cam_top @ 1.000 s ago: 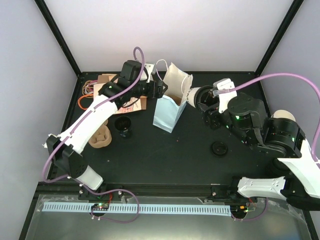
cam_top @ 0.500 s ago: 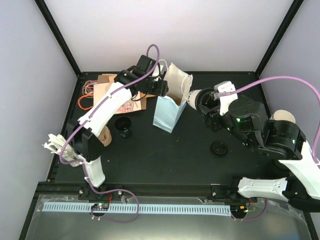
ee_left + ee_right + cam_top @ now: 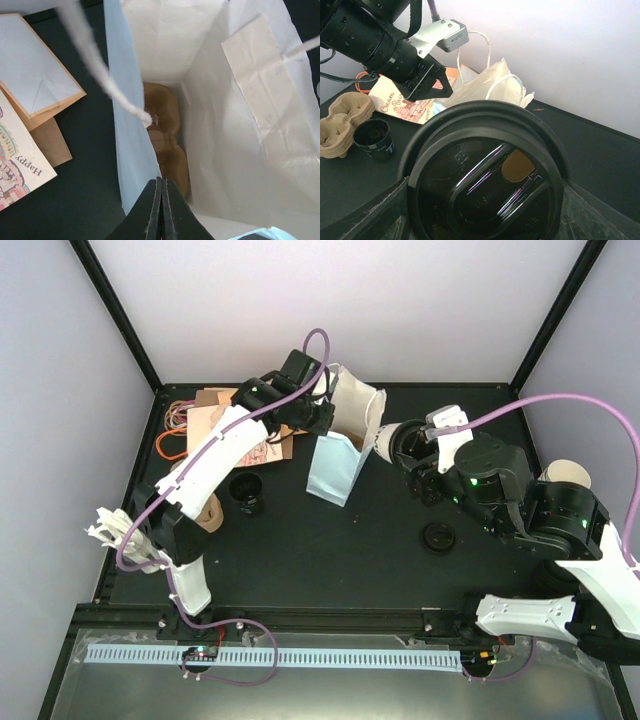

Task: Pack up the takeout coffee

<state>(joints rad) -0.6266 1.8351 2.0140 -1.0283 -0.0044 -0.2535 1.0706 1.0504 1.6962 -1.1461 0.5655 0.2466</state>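
The takeout coffee [image 3: 485, 175], a cream cup [image 3: 384, 436] with a black lid, lies on its side in my right gripper [image 3: 402, 446], which is shut on it just right of the bag's mouth. In the right wrist view the lid fills the lower middle of the frame, with a finger [image 3: 402, 202] at each side. The white paper bag [image 3: 338, 462] stands upright and open. My left gripper [image 3: 161, 181] is shut, pinching the bag's left rim [image 3: 134, 165], and shows at the bag's top [image 3: 325, 418]. A brown pulp carrier [image 3: 165, 145] sits at the bottom of the bag.
A second pulp carrier [image 3: 205, 515] and a small black cup [image 3: 247, 491] stand left of the bag. Printed cards and flat bags [image 3: 235, 430] lie at the back left beside orange bands [image 3: 172, 435]. A loose black lid [image 3: 438, 536] rests right of centre.
My left gripper has gone from open to shut at the bag's rim, and the left arm has shifted right toward the bag. The right arm holds almost still with the cup.
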